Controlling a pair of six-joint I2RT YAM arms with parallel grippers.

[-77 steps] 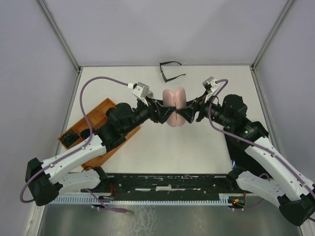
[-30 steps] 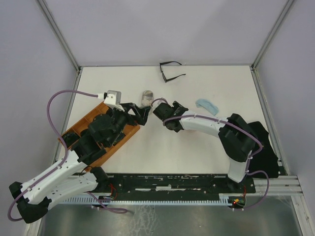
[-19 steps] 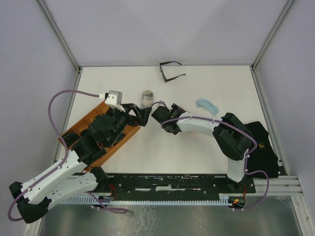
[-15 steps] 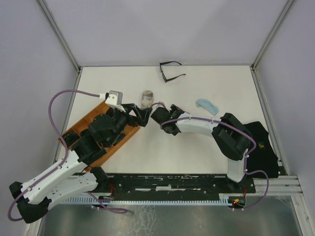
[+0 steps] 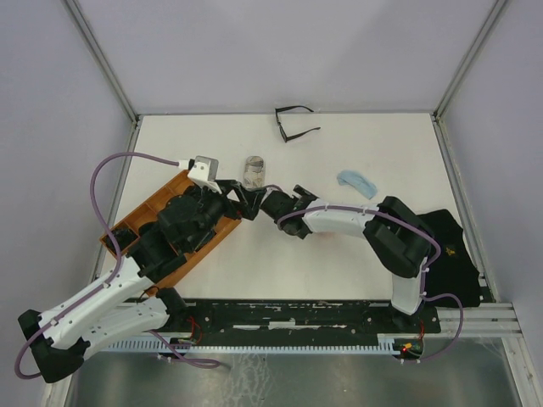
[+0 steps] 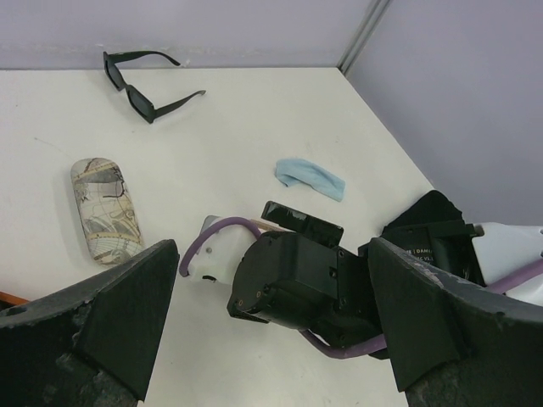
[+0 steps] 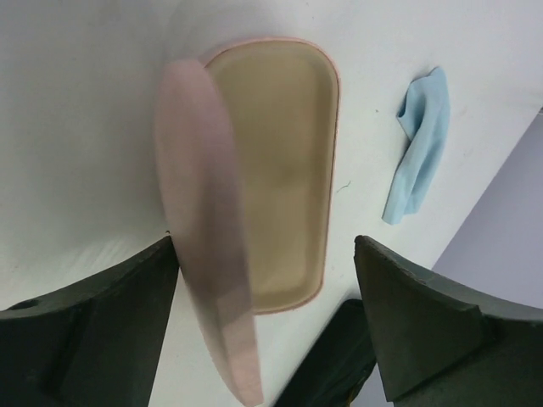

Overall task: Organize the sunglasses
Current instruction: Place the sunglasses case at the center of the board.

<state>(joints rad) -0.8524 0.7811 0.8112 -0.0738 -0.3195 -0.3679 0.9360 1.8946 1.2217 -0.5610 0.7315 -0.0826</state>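
Note:
A pair of sunglasses (image 5: 293, 125) with a thin black frame lies near the table's far edge, also seen in the left wrist view (image 6: 140, 89). Another dark pair (image 5: 120, 241) sits in the left end of the orange tray (image 5: 157, 197), partly under my left arm. My right gripper (image 7: 263, 339) is open over an open pink case (image 7: 284, 170), whose lid (image 7: 208, 254) stands upright by the left finger. From above, my right gripper (image 5: 276, 206) hides that case. My left gripper (image 6: 271, 339) is open, its fingers higher up and to the left of the right wrist without touching it.
A patterned case (image 5: 253, 171) lies behind the two grippers. Right of centre is a light-blue cloth (image 5: 357, 182). A black pouch (image 5: 450, 254) lies at the right edge by the right arm. My left arm lies over the tray.
My right arm has come down until its gripper is near the table, and its jaws have widened. The left gripper has moved left. Earlier, both grippers held the pink case at mid-table.

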